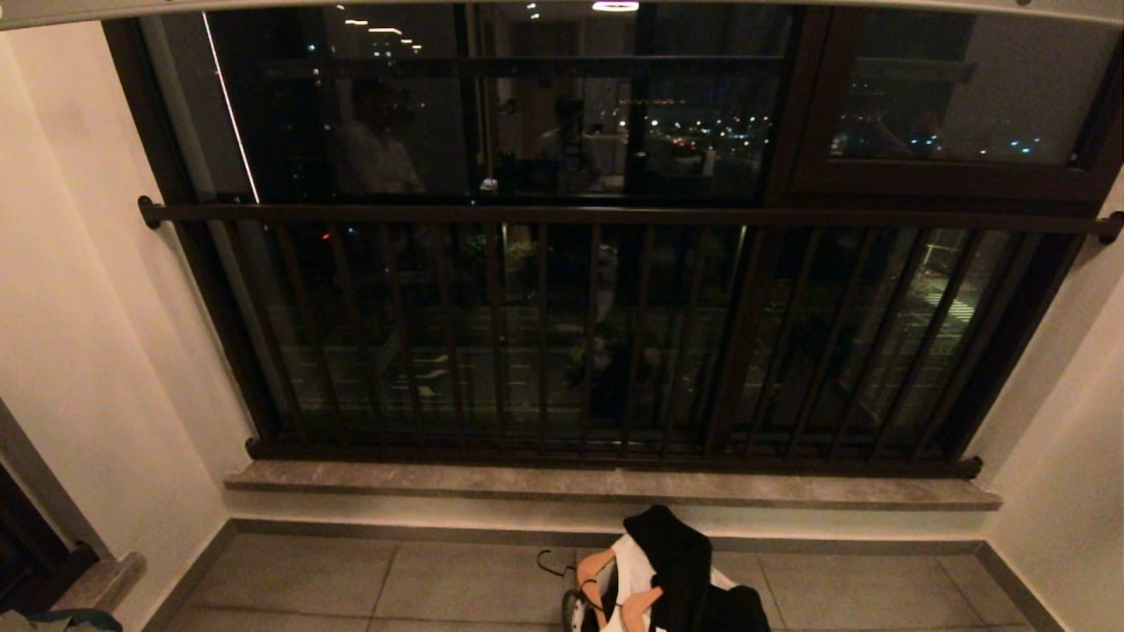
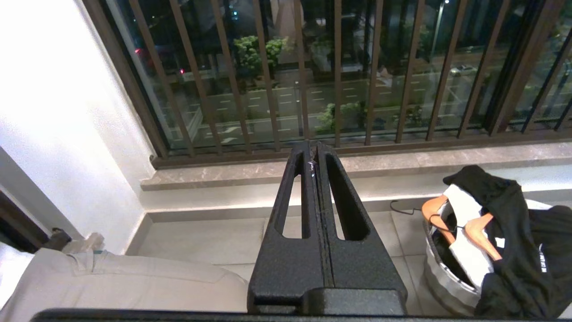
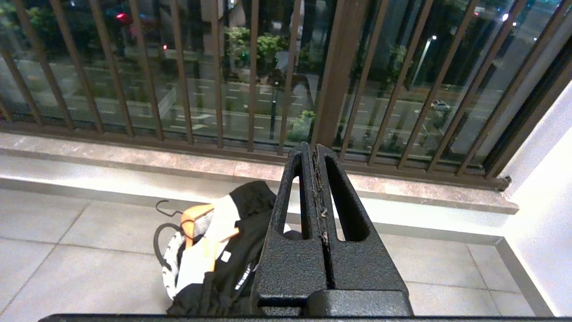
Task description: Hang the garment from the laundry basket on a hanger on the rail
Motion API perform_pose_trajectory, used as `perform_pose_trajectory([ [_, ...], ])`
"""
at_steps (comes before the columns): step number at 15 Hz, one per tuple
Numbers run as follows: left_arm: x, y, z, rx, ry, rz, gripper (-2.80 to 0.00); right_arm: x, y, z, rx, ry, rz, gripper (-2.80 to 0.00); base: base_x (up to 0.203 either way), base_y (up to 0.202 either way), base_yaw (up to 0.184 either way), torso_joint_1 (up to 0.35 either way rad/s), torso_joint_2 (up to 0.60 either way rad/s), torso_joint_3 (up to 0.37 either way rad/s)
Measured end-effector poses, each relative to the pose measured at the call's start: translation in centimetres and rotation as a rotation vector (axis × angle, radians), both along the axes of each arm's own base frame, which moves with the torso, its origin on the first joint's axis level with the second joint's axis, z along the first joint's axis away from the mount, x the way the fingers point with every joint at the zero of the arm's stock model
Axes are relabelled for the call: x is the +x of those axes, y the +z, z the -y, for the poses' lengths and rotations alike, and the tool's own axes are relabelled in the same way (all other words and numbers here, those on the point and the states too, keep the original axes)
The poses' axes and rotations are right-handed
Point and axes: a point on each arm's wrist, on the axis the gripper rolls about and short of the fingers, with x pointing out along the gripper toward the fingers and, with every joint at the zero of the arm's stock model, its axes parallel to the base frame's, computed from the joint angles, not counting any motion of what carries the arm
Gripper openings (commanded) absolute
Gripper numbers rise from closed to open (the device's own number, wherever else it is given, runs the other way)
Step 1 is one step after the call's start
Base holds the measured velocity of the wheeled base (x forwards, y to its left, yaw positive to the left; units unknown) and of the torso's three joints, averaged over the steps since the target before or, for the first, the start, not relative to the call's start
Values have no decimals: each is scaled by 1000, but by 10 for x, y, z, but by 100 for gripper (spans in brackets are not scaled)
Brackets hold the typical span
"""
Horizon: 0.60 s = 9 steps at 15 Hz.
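A small round laundry basket (image 1: 575, 606) with a black-and-white rim stands on the grey tiled floor (image 1: 351, 579) of a balcony at night, just in front of the low wall under a pale stone window sill (image 1: 439, 481). A black-and-white garment (image 1: 680, 570) is heaped in the basket and spills over its rim, and an orange wooden hanger (image 1: 606, 575) with a thin dark wire hook lies in the folds, the hook reaching out over the tiles on the robot's left of the basket. Behind the sill, a dark brown barred window railing (image 1: 615, 333) spans the width of the window, with street lights and trees beyond the glass. A pale grey bar (image 1: 527, 7), the rail, crosses the very top edge of the head view, well above the basket; its holes cannot be made out there.

Neither arm appears in the head view. In the left wrist view, the left gripper (image 2: 315, 154) hovers in the air with its black fingers (image 2: 297, 197) pressed together and nothing between them, the basket (image 2: 440, 273) off to one side on the floor and a beige fabric-covered surface (image 2: 111, 281) near the white wall. In the right wrist view, the right gripper (image 3: 313, 154) likewise hangs with its fingers (image 3: 295, 201) clenched on nothing, partly covering the garment (image 3: 232, 259) in the basket beyond it.
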Motion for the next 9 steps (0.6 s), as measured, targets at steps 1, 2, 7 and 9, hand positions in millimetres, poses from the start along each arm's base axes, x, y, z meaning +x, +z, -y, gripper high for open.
perform_pose_trajectory([
  [1,0,0,0,-8,1,-1,-280,0,0,0,1,0,0,-280,0,0,0,0,0,0],
  [2,0,0,0,-12,2,-1,-280,0,0,0,1,0,0,-280,0,0,0,0,0,0],
  [7,0,0,0,-16,4,1,-280,0,0,0,6,0,0,-280,0,0,0,0,0,0],
  [9,0,0,0,-16,4,0,-280,0,0,0,6,0,0,-280,0,0,0,-1,-1,-36],
])
